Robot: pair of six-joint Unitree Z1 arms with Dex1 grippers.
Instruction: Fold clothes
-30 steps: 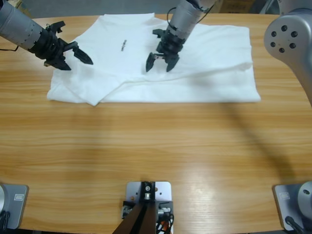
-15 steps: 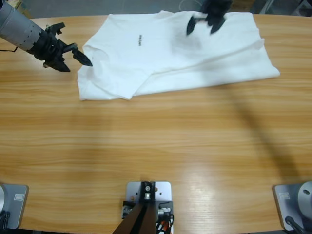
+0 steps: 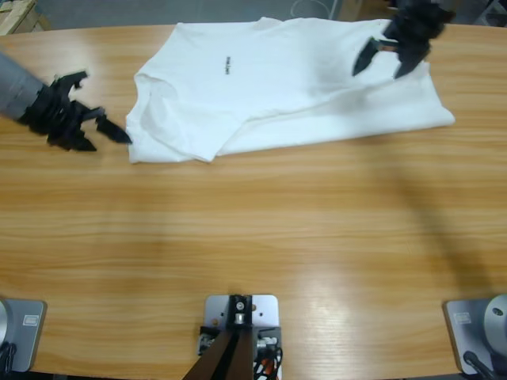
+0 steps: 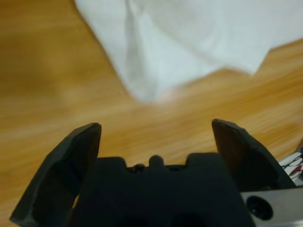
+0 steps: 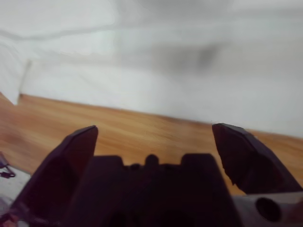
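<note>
The white T-shirt (image 3: 277,87) lies spread across the far half of the table, with its small dark mark (image 3: 227,66) showing on the chest. A fold runs along its near left part. My left gripper (image 3: 103,133) is open just left of the shirt's near left corner, over bare wood. In the left wrist view that corner of the shirt (image 4: 189,42) lies ahead of the left gripper (image 4: 156,127), whose jaws hold nothing. My right gripper (image 3: 380,67) hangs open above the shirt's right part. The right wrist view shows the right gripper (image 5: 154,130) over the shirt's edge (image 5: 165,75).
The wooden table (image 3: 253,237) stretches bare in front of the shirt. A pale wooden object (image 3: 16,12) shows at the far left corner, beyond the table.
The shirt slid to the right, then lay still. My left gripper drew back left and toward the front, away from the sleeve. My right gripper travelled right across the shirt.
</note>
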